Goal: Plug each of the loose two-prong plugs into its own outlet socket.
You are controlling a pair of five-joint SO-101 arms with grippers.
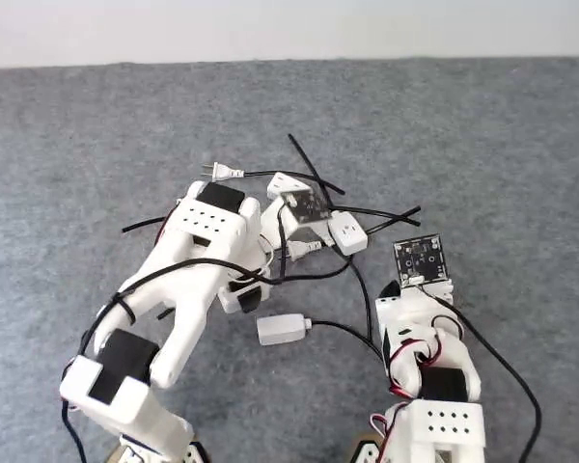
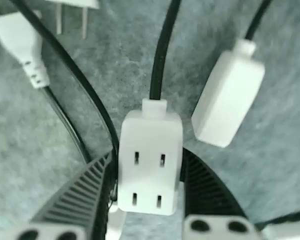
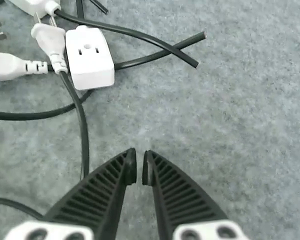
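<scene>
My left gripper (image 2: 149, 200) is shut on a white outlet socket (image 2: 149, 165) with two pairs of slots, its black cord running away from it. In the high view this gripper (image 1: 239, 292) sits at the table's middle. A second white socket block (image 2: 229, 100) lies just beside it, also seen as the socket block (image 1: 282, 328). A loose white plug (image 2: 22, 40) lies a little further off. My right gripper (image 3: 139, 167) is shut on nothing, low over bare carpet. Beyond it lie a white outlet (image 3: 89, 57) and a two-prong plug (image 3: 49, 42) touching its side.
Black cords (image 1: 318, 275) cross the grey carpet between the arms. Another plug (image 1: 222, 172) and an outlet (image 1: 289, 183) lie farther back, with an outlet (image 1: 347, 231) right of centre. Open carpet (image 1: 502, 174) spreads to the right.
</scene>
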